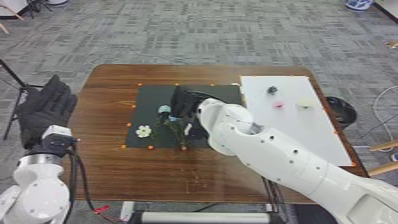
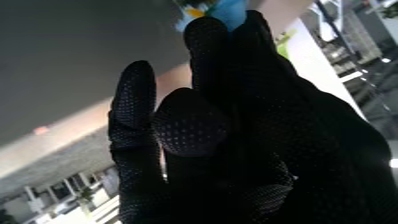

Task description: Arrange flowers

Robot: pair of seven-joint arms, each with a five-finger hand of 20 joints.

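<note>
From here, in the head view, I see the right robot hand (image 1: 185, 102) above the dark mat (image 1: 155, 97) on the tabletop (image 1: 115, 170), just beside a blue flower (image 1: 164, 109) with a white flower (image 1: 144, 131) near, while the left robot hand (image 1: 46, 107) lies open and empty beyond the table's left edge. In the right wrist view, the right robot hand (image 2: 258, 115) has its fingers partly curled, blue petals (image 2: 231, 12) right by their tips; whether it grips them I can't tell.

No text, labels, brands, numbers or signs can be read; any marks that may be there are too small or blurred to make out.
</note>
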